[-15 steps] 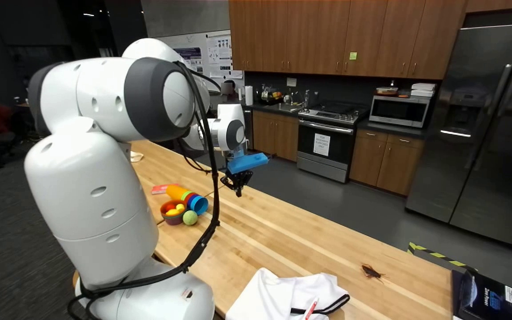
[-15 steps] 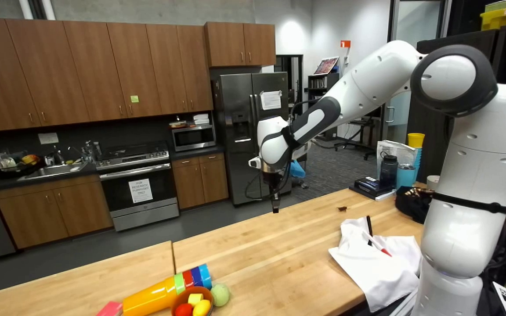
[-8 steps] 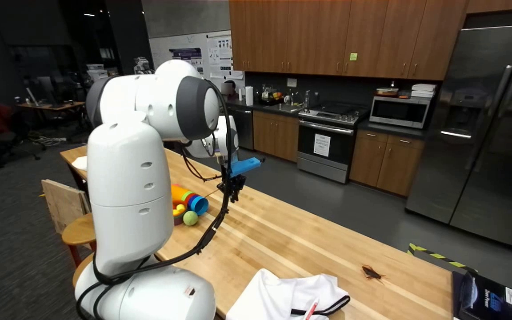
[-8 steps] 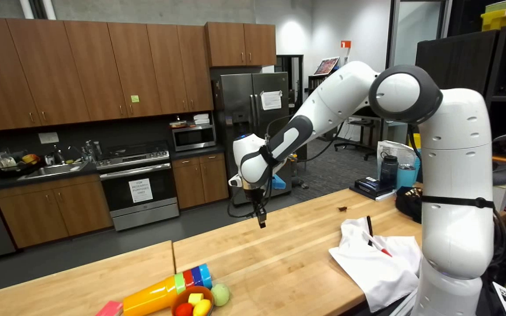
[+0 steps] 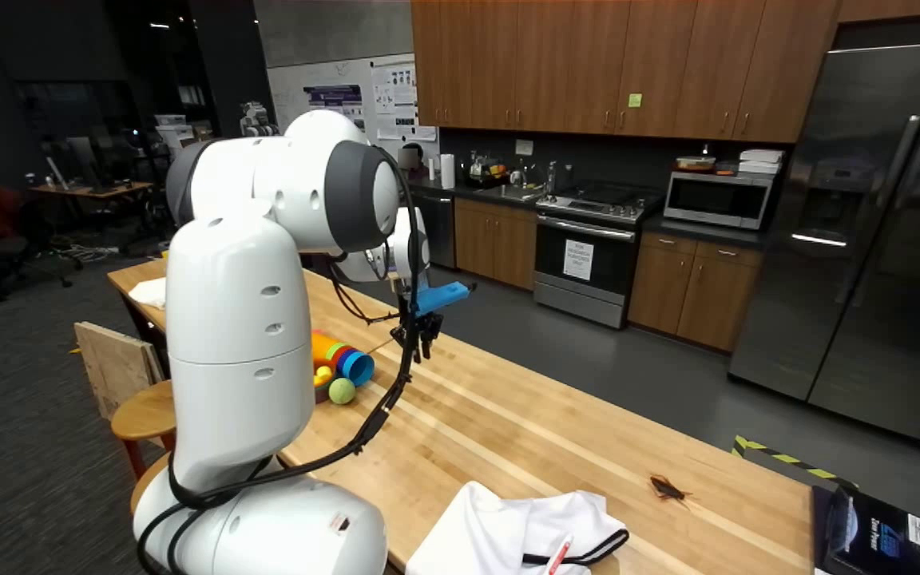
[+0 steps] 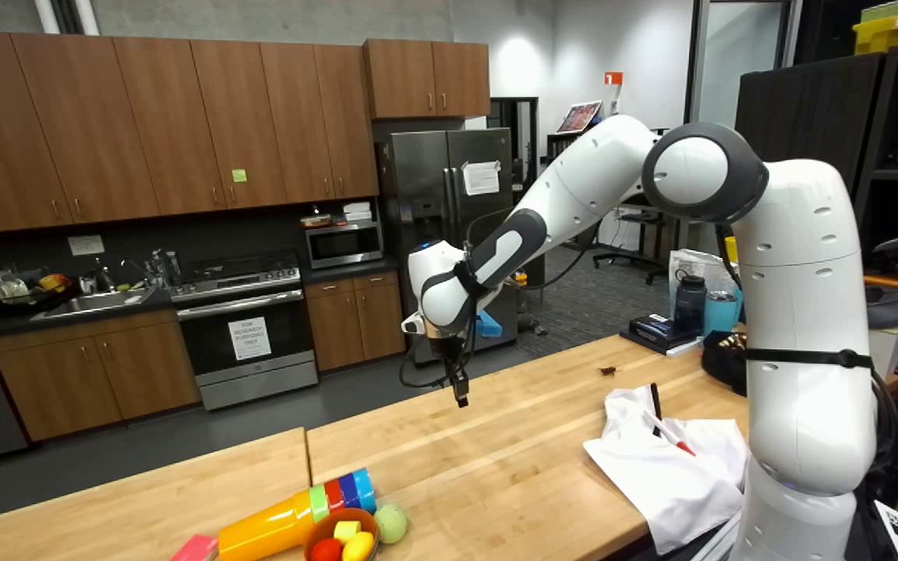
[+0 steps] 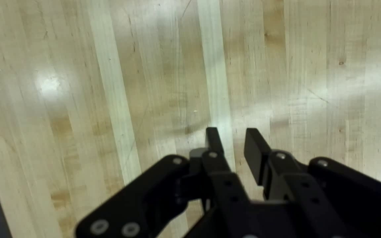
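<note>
Gripper has shifted lower and toward the green ball since the earlier frame; its jaws have parted to a narrow gap, holding nothing. Judged status: positioning stage; no grasp made yet. Bowl and cup stack lie just beside the ball. Clearance: tabletop extends from the ball to the white cloth, giving lateral room; the kitchen-side table edge runs near the gripper, on its side away from the ball.

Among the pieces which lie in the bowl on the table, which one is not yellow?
The red piece, lower left in the bowl in an exterior view; the others visible, a block and a rounded piece, are both yellow.
</note>
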Available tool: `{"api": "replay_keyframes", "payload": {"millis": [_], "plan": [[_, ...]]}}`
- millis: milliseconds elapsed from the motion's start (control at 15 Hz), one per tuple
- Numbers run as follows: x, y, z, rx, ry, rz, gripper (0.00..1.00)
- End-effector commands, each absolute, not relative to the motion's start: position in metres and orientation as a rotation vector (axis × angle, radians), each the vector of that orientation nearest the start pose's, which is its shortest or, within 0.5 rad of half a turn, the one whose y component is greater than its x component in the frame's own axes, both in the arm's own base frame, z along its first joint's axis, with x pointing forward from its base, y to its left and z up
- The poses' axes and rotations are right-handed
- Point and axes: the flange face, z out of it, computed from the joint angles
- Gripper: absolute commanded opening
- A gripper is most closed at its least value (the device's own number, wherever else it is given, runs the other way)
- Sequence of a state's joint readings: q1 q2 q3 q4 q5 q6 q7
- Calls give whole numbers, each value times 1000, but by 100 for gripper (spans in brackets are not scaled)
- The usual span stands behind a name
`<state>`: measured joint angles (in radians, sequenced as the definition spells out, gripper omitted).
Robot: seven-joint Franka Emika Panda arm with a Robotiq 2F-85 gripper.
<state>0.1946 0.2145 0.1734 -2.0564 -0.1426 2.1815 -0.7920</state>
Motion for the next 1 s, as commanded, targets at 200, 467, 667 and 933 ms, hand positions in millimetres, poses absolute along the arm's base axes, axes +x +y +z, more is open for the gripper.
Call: {"api": "replay_keyframes", "payload": {"millis": [200,467,667,933], "plan": [[547,252,321,-2295,-2143,217,74],[546,309,314,-2005,-2306,273,98],[549,341,299,-1787,-2365,339,100],[546,358,287,-1588,-2369,445,100]]}}
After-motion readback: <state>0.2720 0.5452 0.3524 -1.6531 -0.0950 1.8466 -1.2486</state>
